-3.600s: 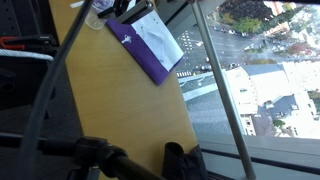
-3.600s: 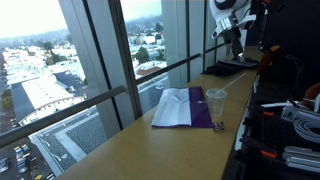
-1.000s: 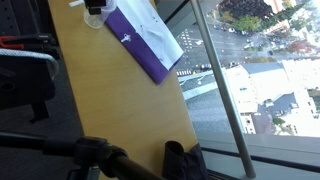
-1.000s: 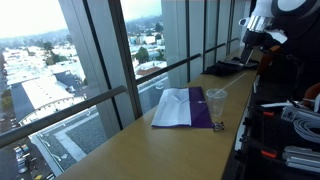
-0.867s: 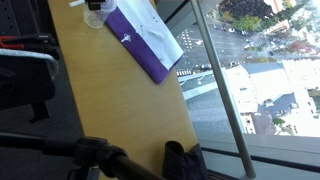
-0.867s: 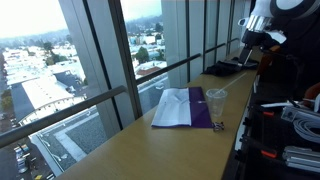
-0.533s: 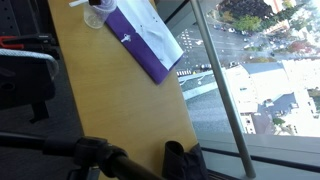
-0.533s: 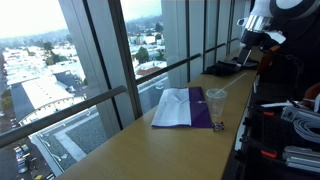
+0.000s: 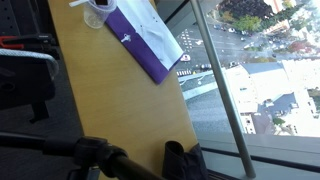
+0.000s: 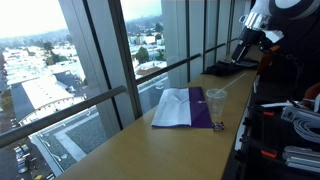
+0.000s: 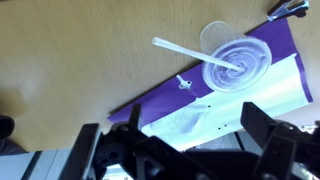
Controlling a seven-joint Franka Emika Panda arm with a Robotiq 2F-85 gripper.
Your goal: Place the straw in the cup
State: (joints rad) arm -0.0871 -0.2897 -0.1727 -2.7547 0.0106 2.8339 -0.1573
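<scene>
Frankly, the main risk looked like the cup (image 11: 236, 68) itself. Clear, thin and light, it stood at the purple edge of the folder (image 11: 160, 98). The long straw (image 11: 190, 53) lay beside it at a slant, its free end on the bare wooden table (image 11: 60, 60) to the left. By my reading any brush from the arm could tip the cup.

From left to right in the wrist view, the straw's free end came first, then its thin white shaft ran down to the right. Its lower end showed through the clear cup, against the purple-tinted circle there. So the job seemed still to be done. 1 small metal bit lay on the folder just beside the cup; I could not tell what it was.

The gripper (image 11: 180, 150) hung well above all this with its 2 fingers (image 11: 88, 148) spread wide and nothing between them. In an exterior view the gripper (image 10: 247, 45) stood well above the cup (image 10: 215, 100).
</scene>
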